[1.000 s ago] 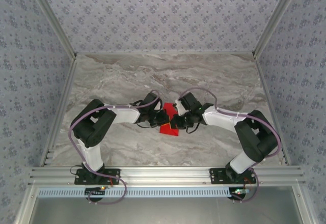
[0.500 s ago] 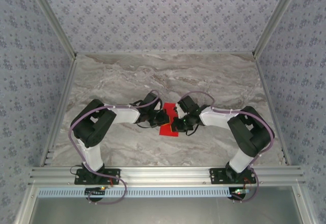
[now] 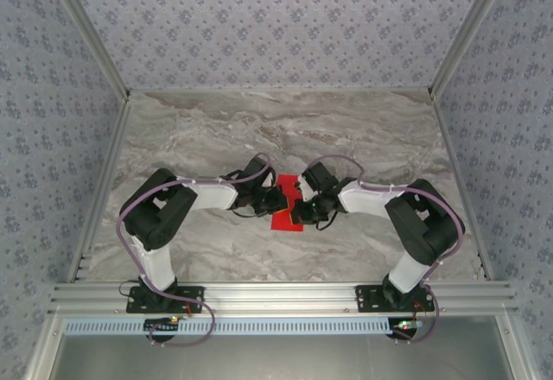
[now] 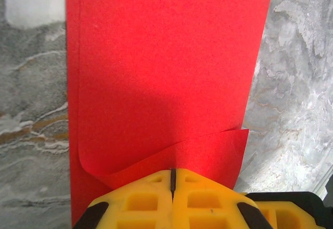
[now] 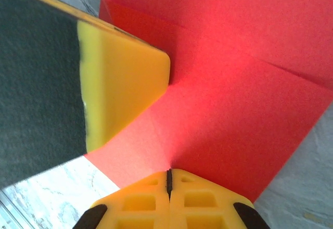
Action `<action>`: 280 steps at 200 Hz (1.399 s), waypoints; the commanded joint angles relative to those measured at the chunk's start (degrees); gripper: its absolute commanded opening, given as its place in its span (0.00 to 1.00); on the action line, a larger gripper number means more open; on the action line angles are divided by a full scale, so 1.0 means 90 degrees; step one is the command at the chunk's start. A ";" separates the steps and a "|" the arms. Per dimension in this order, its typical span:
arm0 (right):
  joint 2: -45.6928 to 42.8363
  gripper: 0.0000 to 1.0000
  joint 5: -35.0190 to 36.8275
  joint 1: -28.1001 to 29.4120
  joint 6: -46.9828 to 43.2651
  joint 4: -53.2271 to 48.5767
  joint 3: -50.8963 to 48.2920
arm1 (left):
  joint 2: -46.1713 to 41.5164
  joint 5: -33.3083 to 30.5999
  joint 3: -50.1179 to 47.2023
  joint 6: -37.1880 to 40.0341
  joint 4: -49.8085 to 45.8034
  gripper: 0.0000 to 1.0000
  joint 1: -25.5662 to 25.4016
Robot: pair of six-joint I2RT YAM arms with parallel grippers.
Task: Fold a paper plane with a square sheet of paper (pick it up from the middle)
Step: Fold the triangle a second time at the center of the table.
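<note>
Where the two arms meet at the middle of the table (image 3: 216,129), the square sheet of paper (image 3: 283,221) sits: bright red, matte, partly folded, with straight creases and one turned-over flap. Left gripper (image 4: 172,173): yellow jaws pressed together on the middle of the sheet, pinching the flap, with the rest of the sheet running away over the marble. Right gripper (image 5: 168,176): yellow jaws likewise pressed together, pressing on the sheet's surface beside a crease. One of the left gripper's fingers (image 5: 122,78) touches the red surface in the right wrist view. Table: grey veined marble. Surround: walls (image 3: 276,26) in small-patterned wallpaper. Near edge: aluminium rail (image 3: 276,294) carrying both arm bases.
</note>
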 commanded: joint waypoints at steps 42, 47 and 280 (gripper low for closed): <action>-0.0894 0.00 0.0212 -0.0121 -0.0115 -0.1211 -0.1007 | 0.0400 -0.0837 -0.0246 0.0035 -0.1012 0.00 0.0006; -0.0971 0.00 0.0227 -0.0142 -0.0107 -0.1210 -0.1008 | 0.0396 -0.0812 -0.0248 0.0040 -0.0985 0.00 0.0008; -0.0254 0.00 0.0223 -0.0180 0.0092 -0.0366 -0.0823 | -0.0202 0.0086 0.0204 0.0741 -0.0170 0.03 -0.0221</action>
